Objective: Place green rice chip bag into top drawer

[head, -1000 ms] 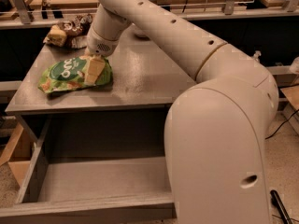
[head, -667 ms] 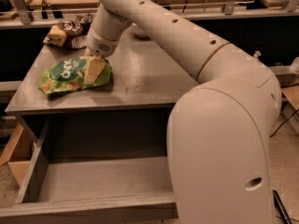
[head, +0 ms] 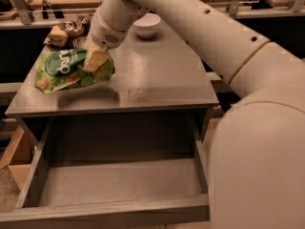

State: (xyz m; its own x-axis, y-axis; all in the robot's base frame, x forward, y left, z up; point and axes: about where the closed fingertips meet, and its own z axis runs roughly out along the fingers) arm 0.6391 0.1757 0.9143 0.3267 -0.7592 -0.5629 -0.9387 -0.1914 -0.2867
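Observation:
The green rice chip bag is bright green with a darker green oval and white letters. My gripper is shut on its right end and holds it lifted a little above the left part of the grey table; its shadow lies on the tabletop beneath. The top drawer is pulled open below the table's front edge. Its flat grey bottom holds nothing.
A white bowl stands at the table's back. A brown-and-silver snack bag lies at the back left corner. My large white arm fills the right side of the view. A wooden shelf runs behind the table.
The bag has come up off the tabletop in my gripper. My arm has shifted, so that more of the table and drawer shows on the right and the bowl shows.

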